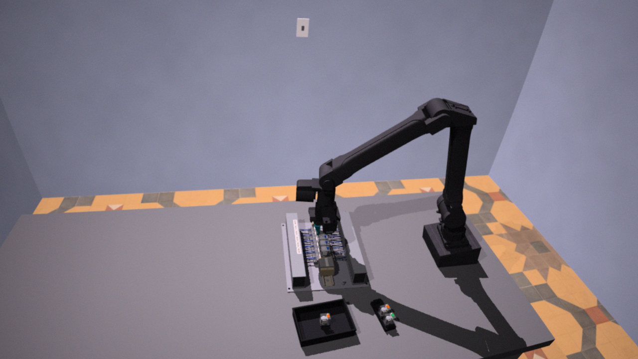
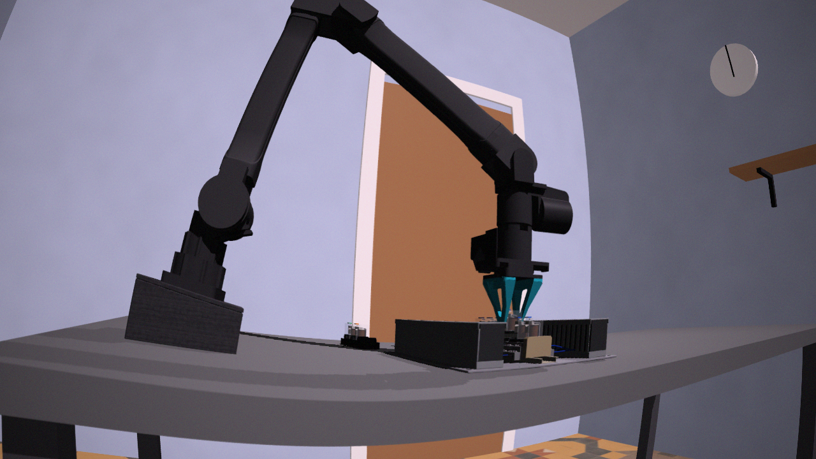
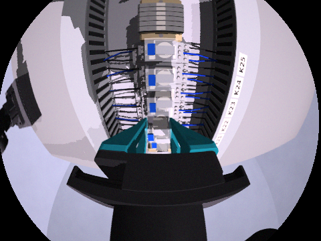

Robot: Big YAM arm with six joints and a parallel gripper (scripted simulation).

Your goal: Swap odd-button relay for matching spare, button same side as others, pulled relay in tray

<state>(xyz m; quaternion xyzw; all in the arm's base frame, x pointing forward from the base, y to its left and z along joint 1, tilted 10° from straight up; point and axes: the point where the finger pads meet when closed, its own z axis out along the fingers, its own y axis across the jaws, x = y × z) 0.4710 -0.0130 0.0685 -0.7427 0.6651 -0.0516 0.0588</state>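
My gripper [image 2: 514, 317] [image 3: 158, 121] is shut on a clear relay with a blue button [image 3: 159, 134]. It holds the relay upright in the row, and its top looks slightly higher than its neighbours. Its button is on the same side as theirs. Its blades and socket are hidden. Three blue-button relays [image 3: 164, 49] [image 3: 164, 79] [image 3: 163, 104] sit on one side, and another blue button [image 3: 154, 145] shows beyond the held relay. An orange-button relay [image 1: 324, 319] stands in the black tray [image 1: 307, 325].
A black spare holder [image 1: 391, 328] [image 2: 364, 343] bears an orange-button relay [image 1: 384, 309] and a green-button relay [image 1: 389, 319]. Grey wire ducts [image 1: 294, 254] [image 1: 358, 273] flank the row. A beige-ended block [image 1: 326, 266] [image 3: 160, 17] sits at its end. Thin wires run to both ducts.
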